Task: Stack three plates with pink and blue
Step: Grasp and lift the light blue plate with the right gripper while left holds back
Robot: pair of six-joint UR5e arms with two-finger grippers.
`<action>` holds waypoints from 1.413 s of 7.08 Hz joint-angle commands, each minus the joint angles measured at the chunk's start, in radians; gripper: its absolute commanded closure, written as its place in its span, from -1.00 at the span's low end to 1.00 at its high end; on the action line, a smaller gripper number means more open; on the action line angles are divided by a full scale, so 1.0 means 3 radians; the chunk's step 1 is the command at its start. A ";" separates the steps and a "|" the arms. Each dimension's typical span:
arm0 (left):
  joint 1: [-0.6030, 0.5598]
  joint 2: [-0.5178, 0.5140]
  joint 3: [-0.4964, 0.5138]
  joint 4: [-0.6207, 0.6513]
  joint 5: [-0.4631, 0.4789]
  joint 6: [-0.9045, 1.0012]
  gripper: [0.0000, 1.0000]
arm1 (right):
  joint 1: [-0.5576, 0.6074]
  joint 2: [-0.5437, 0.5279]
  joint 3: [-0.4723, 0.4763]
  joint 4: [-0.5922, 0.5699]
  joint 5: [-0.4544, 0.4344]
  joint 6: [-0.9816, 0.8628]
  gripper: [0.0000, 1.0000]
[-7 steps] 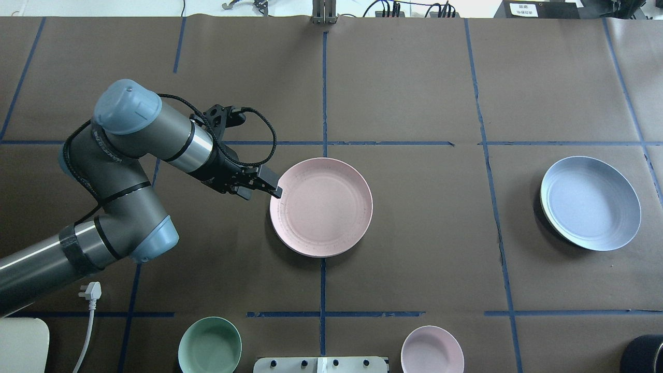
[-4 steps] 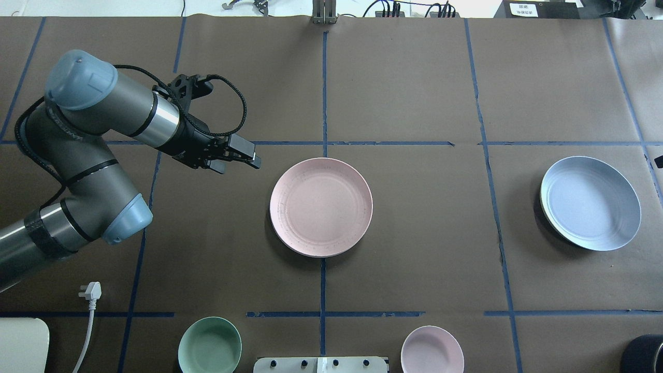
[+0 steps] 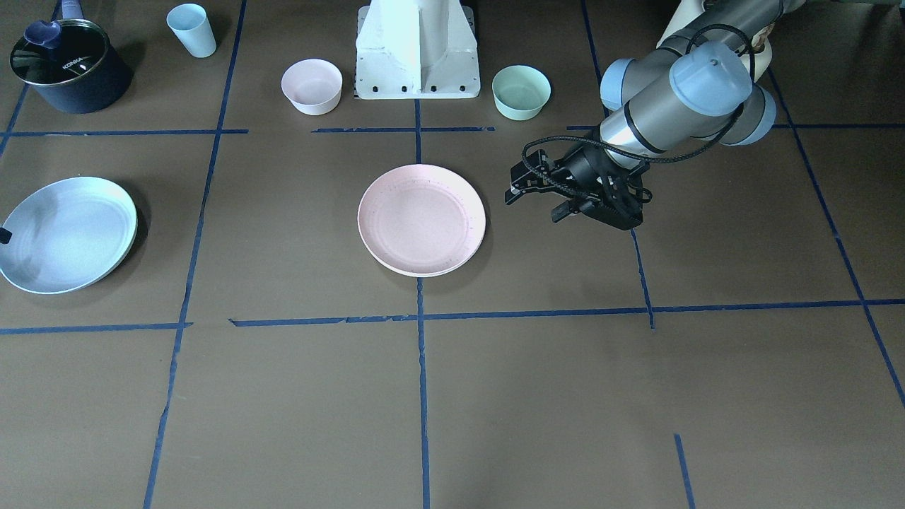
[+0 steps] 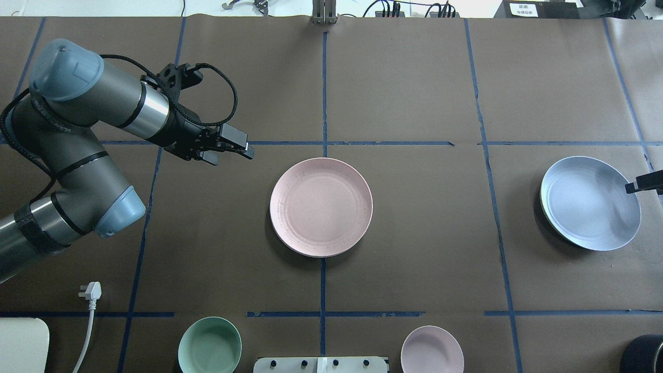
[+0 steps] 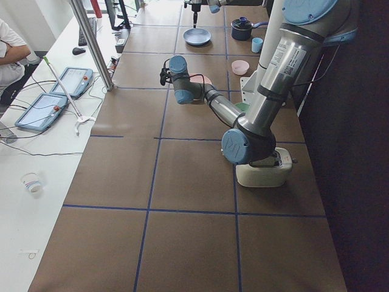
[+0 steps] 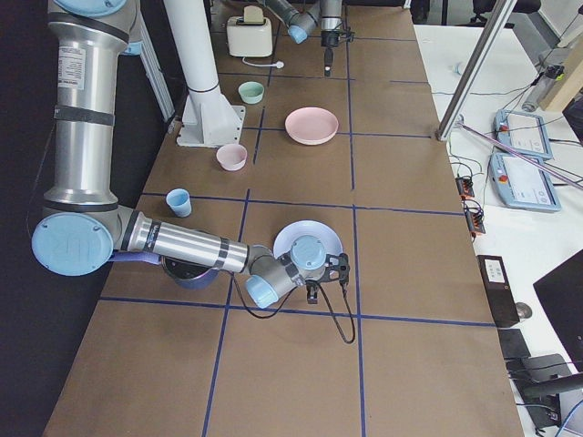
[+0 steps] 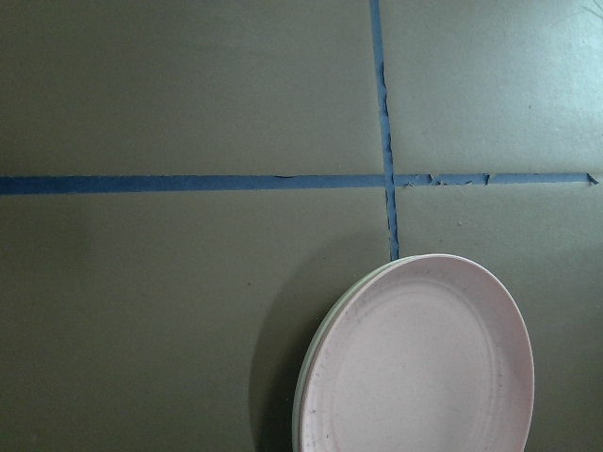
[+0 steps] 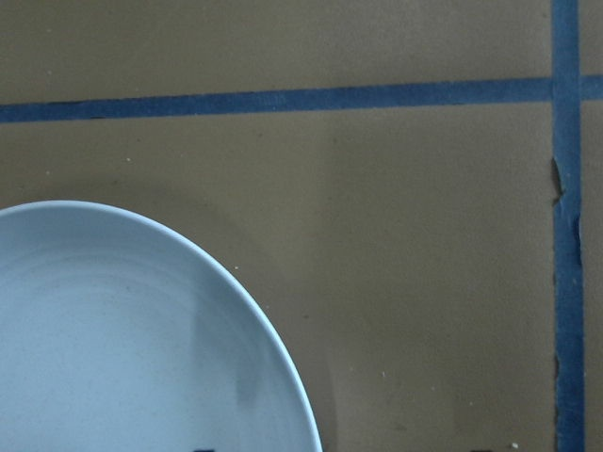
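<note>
The pale pink plate (image 4: 321, 207) lies at the table's middle. In the left wrist view (image 7: 424, 367) it rests on another plate, whose pale cream rim (image 7: 311, 367) shows at its left edge. The light blue plate (image 4: 590, 203) lies alone far right, but far left in the front view (image 3: 67, 233). My left gripper (image 4: 243, 147) hangs open and empty, up and to the left of the pink plate and apart from it. A dark tip of my right gripper (image 4: 633, 187) shows at the blue plate's right rim; the gripper is still open.
A small mint green bowl (image 4: 210, 345) and a small pink bowl (image 4: 432, 349) stand at the near edge, beside the robot's base (image 3: 417, 49). A dark pot (image 3: 67, 67) and a pale blue cup (image 3: 192, 30) stand at the near right. A white plug (image 4: 90, 290) lies near left.
My left gripper has left the pink plate's left rim and drawn back up and to the left. My right gripper's tip has come in from the right edge to the blue plate's rim.
</note>
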 commanded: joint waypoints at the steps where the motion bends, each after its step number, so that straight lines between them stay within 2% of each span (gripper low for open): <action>1: -0.0022 0.0021 -0.0056 0.0000 -0.0009 -0.0001 -1.00 | -0.0093 -0.0001 -0.0079 0.0088 0.0000 0.0098 0.20; 2: -0.0022 0.0127 -0.0143 0.0000 -0.0015 -0.0001 -1.00 | -0.0119 -0.0001 -0.0079 0.0088 -0.0005 0.0093 0.91; 3: -0.0027 0.0199 -0.0209 -0.0005 -0.0015 -0.0001 -1.00 | -0.0119 0.0024 -0.0074 0.0088 0.0000 0.0098 1.00; 5: -0.0027 0.0200 -0.0220 -0.0010 -0.0015 -0.0001 -1.00 | -0.0185 0.0115 0.0048 0.0093 0.0025 0.0118 1.00; 6: -0.0027 0.0200 -0.0220 -0.0020 -0.0015 -0.0006 -1.00 | -0.0271 0.0131 0.0317 0.0088 0.0107 0.0169 1.00; 7: -0.0042 0.0200 -0.0220 -0.0031 -0.0015 -0.0006 -1.00 | -0.0373 0.0299 0.0532 0.0093 0.0259 0.0599 1.00; 8: -0.0078 0.0195 -0.0246 -0.0036 -0.0010 -0.0006 -1.00 | -0.0628 0.0584 0.0803 0.0093 0.0251 0.1267 1.00; 9: -0.0083 0.0195 -0.0246 -0.0036 -0.0010 -0.0006 -1.00 | -0.0883 0.0931 0.0907 0.0088 0.0134 0.1901 1.00; 10: -0.0093 0.0195 -0.0246 -0.0036 -0.0010 -0.0006 -1.00 | -0.1270 0.1198 0.0974 0.0078 -0.0206 0.2313 1.00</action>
